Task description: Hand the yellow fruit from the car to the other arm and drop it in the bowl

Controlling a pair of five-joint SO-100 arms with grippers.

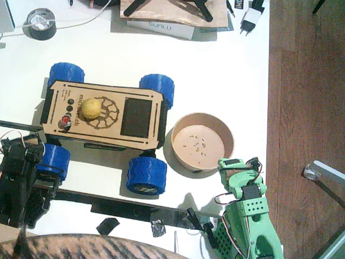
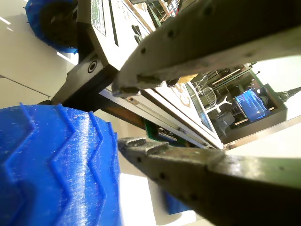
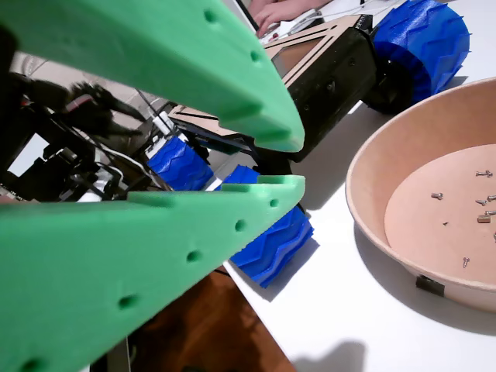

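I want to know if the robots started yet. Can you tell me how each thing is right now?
yellow fruit: sitting on top of the car, not held.
car: standing on its four blue wheels, beside the bowl.
bowl: upright, no fruit inside, only small dark specks.
left hand: open, holding nothing, close to a blue wheel.
right hand: slightly open, holding nothing, near the bowl.

White desk (image 1: pixel 226 70) is filling most of the fixed view, with brown wood floor (image 1: pixel 307 81) running down its right side. A black tape roll (image 1: pixel 41 24), a white plug adapter (image 1: pixel 249 20) and a SUNLU box (image 1: pixel 161 28) are sitting along the far edge. Light is glaring off the desktop.
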